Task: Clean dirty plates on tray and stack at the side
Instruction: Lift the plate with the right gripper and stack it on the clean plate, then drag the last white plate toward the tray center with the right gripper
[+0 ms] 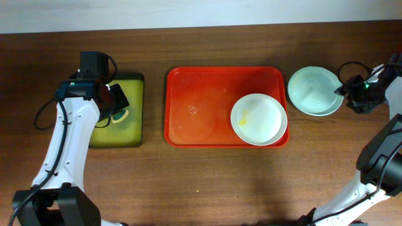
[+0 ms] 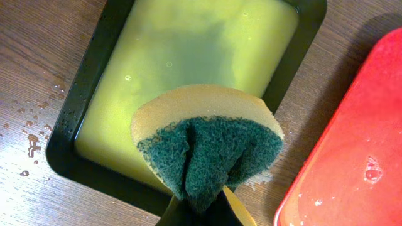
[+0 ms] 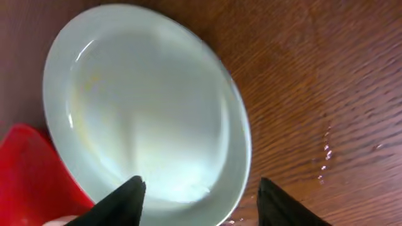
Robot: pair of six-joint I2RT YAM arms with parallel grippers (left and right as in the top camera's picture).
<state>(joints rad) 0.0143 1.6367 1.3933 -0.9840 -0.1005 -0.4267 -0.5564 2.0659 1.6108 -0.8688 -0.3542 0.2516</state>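
The red tray (image 1: 195,119) lies mid-table. A white plate (image 1: 259,119) with a yellowish smear sits in its right end. A pale blue-green plate (image 1: 314,91) lies on the table just right of the tray; in the right wrist view (image 3: 144,100) it looks wet. A third plate does not show separately. My right gripper (image 1: 345,91) is open and empty, its fingers (image 3: 200,183) straddling this plate's right rim. My left gripper (image 1: 116,102) is shut on a yellow-and-green sponge (image 2: 207,144), held above the small tray's near right side.
A dark-rimmed tray (image 1: 125,135) of yellow-green liquid (image 2: 207,44) stands left of the red tray, with a narrow gap of wood between them. Water drops dot the wood beside it. The red tray's corner (image 2: 358,157) carries droplets.
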